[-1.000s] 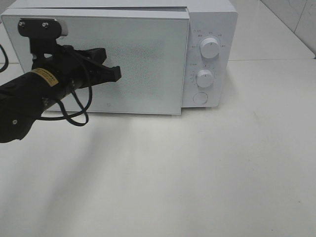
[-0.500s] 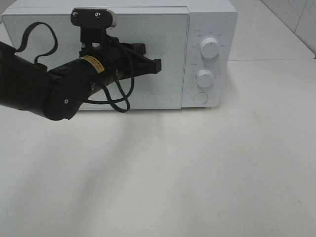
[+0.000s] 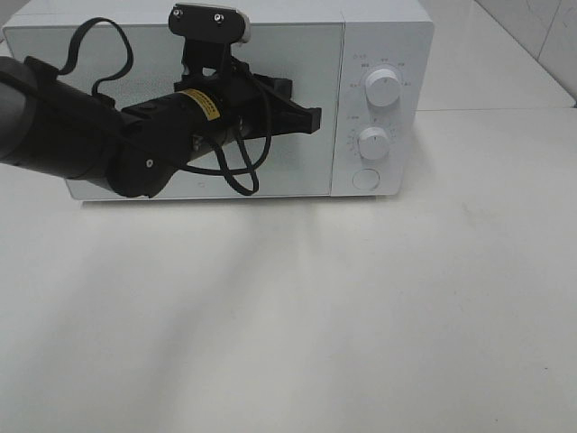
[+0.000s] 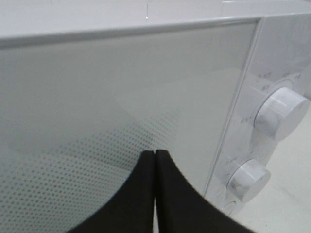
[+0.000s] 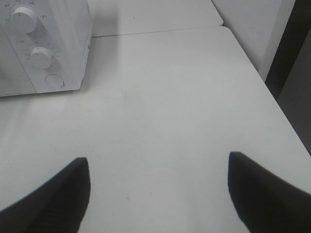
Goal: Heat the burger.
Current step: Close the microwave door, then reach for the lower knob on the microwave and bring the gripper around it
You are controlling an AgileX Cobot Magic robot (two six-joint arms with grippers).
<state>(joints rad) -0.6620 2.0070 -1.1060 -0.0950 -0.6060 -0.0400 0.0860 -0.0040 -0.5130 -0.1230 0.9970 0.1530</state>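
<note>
White box-shaped microwave oven (image 3: 397, 36) upper centre, on white surface (image 3: 361, 316), door closed. Left jaws together before door's right edge. Right jaws wide apart, empty, above surface. Burger out of sight.

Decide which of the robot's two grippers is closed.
The left gripper, at the microwave door: its jaws touch, while those of the right gripper stand wide apart.

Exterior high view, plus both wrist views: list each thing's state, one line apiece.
White microwave's frosted glass door, closed.
Black left gripper, shut, empty, before the door.
Black right gripper, open, empty, above the white table.
Upper white round dial, setting unreadable.
Lower white round dial, setting unreadable.
</note>
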